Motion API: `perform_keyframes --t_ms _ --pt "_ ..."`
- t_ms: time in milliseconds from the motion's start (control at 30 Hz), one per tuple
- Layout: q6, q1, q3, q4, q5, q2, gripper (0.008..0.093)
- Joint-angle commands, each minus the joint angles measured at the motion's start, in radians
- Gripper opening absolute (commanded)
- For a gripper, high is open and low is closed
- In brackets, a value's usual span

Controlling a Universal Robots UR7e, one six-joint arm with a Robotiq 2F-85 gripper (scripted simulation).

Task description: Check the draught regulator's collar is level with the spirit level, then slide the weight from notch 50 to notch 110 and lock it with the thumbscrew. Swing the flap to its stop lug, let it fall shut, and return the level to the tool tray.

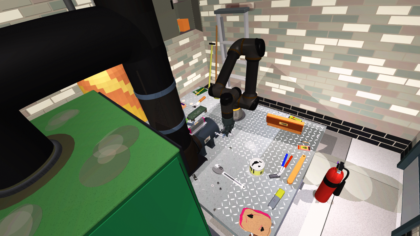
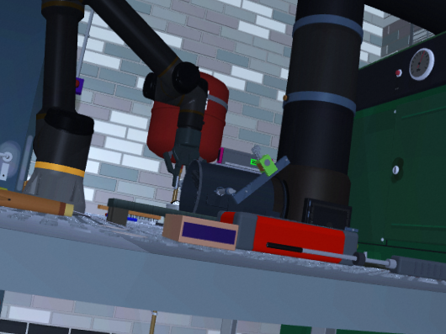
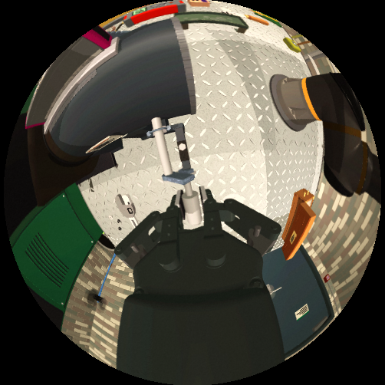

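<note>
The draught regulator [image 1: 205, 133] [image 2: 229, 189] [image 3: 126, 80] is a dark round collar at the foot of the black flue, and its pale arm [image 3: 163, 147] juts out over the checker plate with a small blue-grey weight [image 3: 178, 177] on it. My gripper [image 1: 226, 132] [image 2: 176, 175] [image 3: 190, 201] is at the outer end of that arm. Its fingers are closed on the pale knob [image 3: 190, 209] at the arm's tip. The spirit level [image 1: 284, 123] [image 3: 297, 222] lies on top of the collar.
A brick wall and a ladder [image 1: 232, 44] stand behind the arm's base. The green boiler [image 1: 88, 176] and black flue [image 1: 158, 97] crowd one side. A wrench [image 1: 229, 176], tape roll [image 1: 257, 167], pens [image 1: 285, 164] and a red tool case [image 2: 290, 236] lie on the plate.
</note>
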Motion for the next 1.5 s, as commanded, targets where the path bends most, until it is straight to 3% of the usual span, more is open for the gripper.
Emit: perform_keyframes --t_ms 0,33,233,1467 --pt "0.000 0.002 0.004 0.015 0.001 0.000 0.0300" --pt "-0.003 -0.001 -0.015 0.024 0.001 0.011 0.0934" --pt "-0.013 -0.012 -0.075 0.012 0.001 0.082 0.0934" --pt "-0.013 -0.012 -0.075 0.011 0.001 0.083 0.0934"
